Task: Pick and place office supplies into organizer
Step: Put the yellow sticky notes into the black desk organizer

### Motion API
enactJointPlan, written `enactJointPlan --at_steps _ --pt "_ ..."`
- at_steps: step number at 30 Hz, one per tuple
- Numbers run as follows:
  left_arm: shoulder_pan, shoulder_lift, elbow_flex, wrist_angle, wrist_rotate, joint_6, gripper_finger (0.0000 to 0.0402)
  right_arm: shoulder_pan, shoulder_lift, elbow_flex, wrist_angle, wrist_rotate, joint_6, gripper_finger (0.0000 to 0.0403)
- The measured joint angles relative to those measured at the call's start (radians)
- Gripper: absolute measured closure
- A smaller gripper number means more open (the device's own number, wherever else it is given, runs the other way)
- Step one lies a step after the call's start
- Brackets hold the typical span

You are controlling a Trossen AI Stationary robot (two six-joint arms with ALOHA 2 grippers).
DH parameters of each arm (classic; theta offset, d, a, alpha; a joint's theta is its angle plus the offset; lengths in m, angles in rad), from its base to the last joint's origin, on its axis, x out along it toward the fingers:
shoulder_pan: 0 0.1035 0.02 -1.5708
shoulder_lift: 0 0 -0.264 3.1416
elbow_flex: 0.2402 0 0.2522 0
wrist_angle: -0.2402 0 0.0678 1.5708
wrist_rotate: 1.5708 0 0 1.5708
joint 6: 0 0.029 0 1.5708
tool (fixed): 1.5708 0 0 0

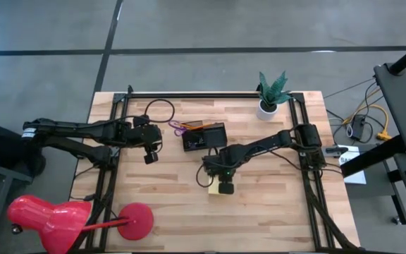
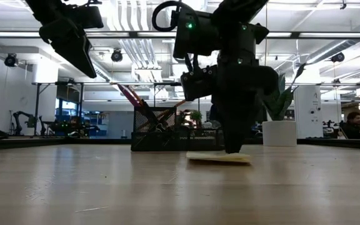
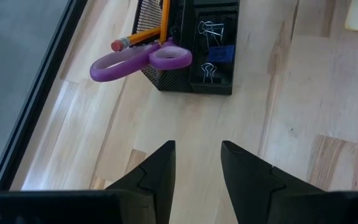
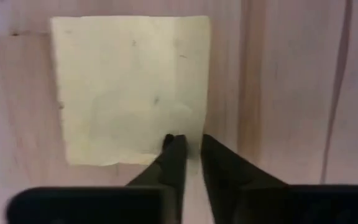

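I had the right gripper (image 4: 190, 152) down on the desk (image 1: 273, 212), its fingers (image 4: 174, 163) drawn nearly together at the edge of the yellow sticky-note pad (image 4: 129, 87); whether they actually pinched the pad I could not tell. The pad lay flat near the desk's middle, well apart from the organizer (image 1: 204, 136) toward the far edge. Purple-handled scissors (image 3: 138, 58) and an orange pencil (image 3: 143, 35) stuck out of the organizer. My left gripper (image 3: 196, 168) hung above the desk, unclenched and holding nothing.
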Motion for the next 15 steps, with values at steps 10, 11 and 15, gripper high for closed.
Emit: enactJointPlan --at_steps 10,11,15 --pt "0.0 0.0 0.0 0.0 0.0 0.0 0.0288 -0.008 -0.035 0.037 -0.011 -0.016 0.06 0.0395" --pt "0.0 0.0 0.0 0.0 0.0 0.0 0.0288 -0.012 -0.05 0.05 -0.01 -0.016 0.071 0.0395" --pt "0.0 0.0 0.0 0.001 0.0 0.0 0.0288 -0.03 -0.111 0.098 -0.012 0.019 0.083 0.0395"
